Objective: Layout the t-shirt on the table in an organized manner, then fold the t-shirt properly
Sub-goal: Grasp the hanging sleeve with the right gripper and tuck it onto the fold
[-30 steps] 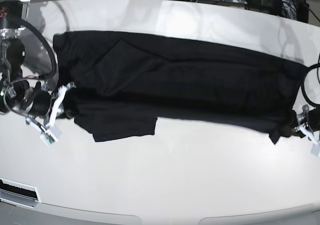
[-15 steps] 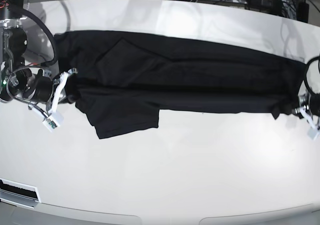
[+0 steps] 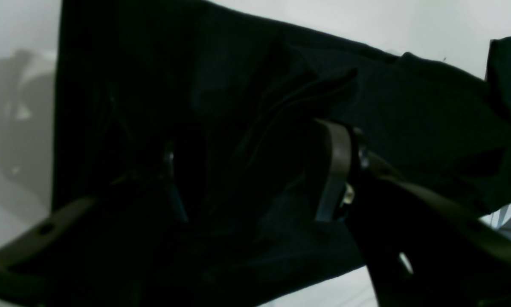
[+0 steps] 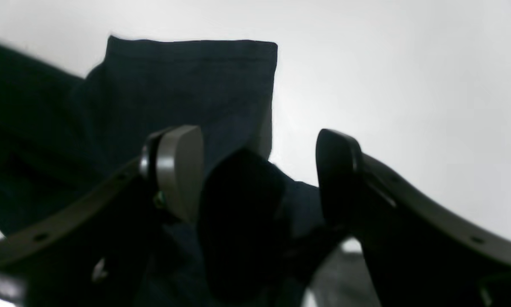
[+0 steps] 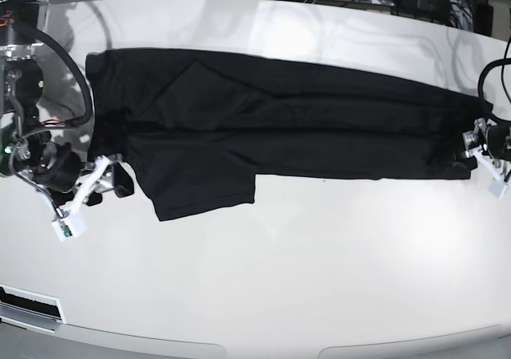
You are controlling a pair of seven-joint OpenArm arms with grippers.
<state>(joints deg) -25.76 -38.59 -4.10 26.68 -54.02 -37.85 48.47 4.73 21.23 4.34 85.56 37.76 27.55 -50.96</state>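
Base view: the black t-shirt [image 5: 279, 120] lies stretched in a long band across the upper half of the white bench [image 5: 279, 271], one sleeve flap hanging down at lower left of the cloth. No containers appear. The right gripper [image 5: 102, 185], at the frame's left edge, stands spread beside the shirt's end; in its wrist view a dark fold sits between the parted jaws, not pinched. The left gripper [image 5: 471, 147], at the right edge, is also spread, its jaws straddling bunched fabric at the shirt's other end.
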